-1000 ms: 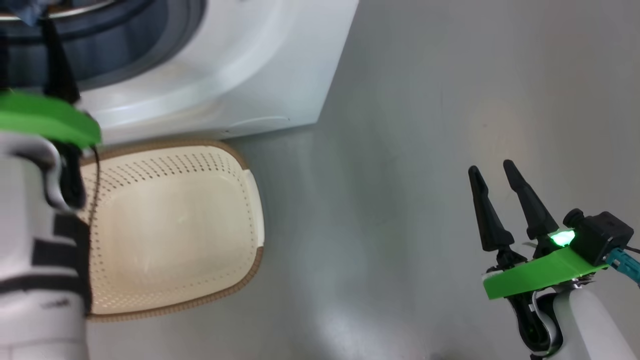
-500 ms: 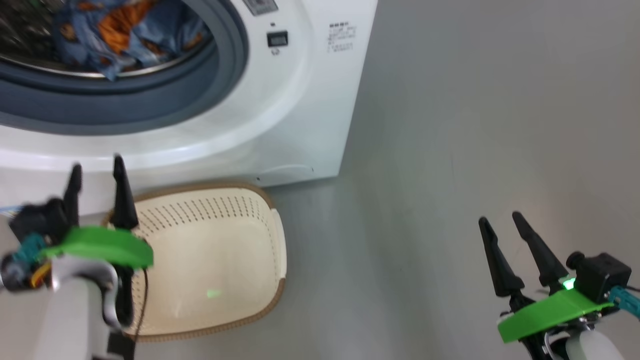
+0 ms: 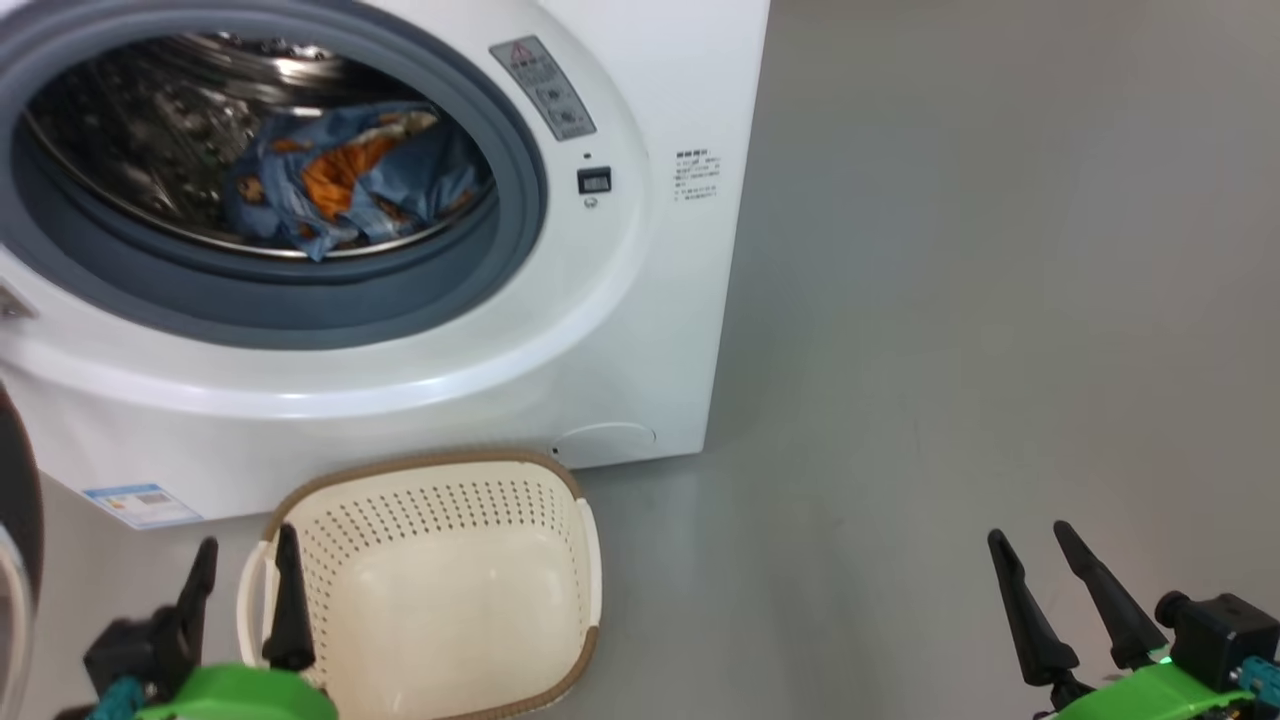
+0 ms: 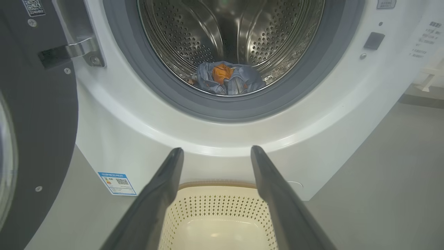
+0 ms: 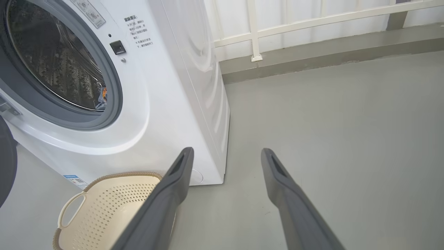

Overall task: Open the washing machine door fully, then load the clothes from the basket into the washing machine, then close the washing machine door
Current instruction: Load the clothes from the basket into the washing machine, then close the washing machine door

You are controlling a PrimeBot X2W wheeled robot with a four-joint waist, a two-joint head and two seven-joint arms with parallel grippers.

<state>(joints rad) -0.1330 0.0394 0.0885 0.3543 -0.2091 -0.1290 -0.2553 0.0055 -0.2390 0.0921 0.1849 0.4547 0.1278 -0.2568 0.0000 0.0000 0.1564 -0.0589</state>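
Your washing machine [image 3: 640,300] stands open on the grey floor [image 3: 950,350], its glossy black door [image 4: 38,114] swung out to the left. The clothes [image 3: 340,185], a crumpled blue bundle with an orange print, lie at the bottom front of the perforated steel drum [image 4: 229,31], just behind the blue-grey gasket [image 3: 300,300]. The basket [image 3: 420,463] sits on the floor right in front of the machine, below the door opening, with its far rim close to the white front panel. Your left gripper [image 3: 247,540] hangs at the near left, just beside the basket's left handle, with its jaws spread wide and empty and its fingers pointing toward the machine. Your right gripper [image 3: 1029,532] waits at the near right over bare floor, well apart from basket and machine, jaws likewise wide and holding nothing. A small blue label [image 3: 140,503] marks the machine's lower left corner.
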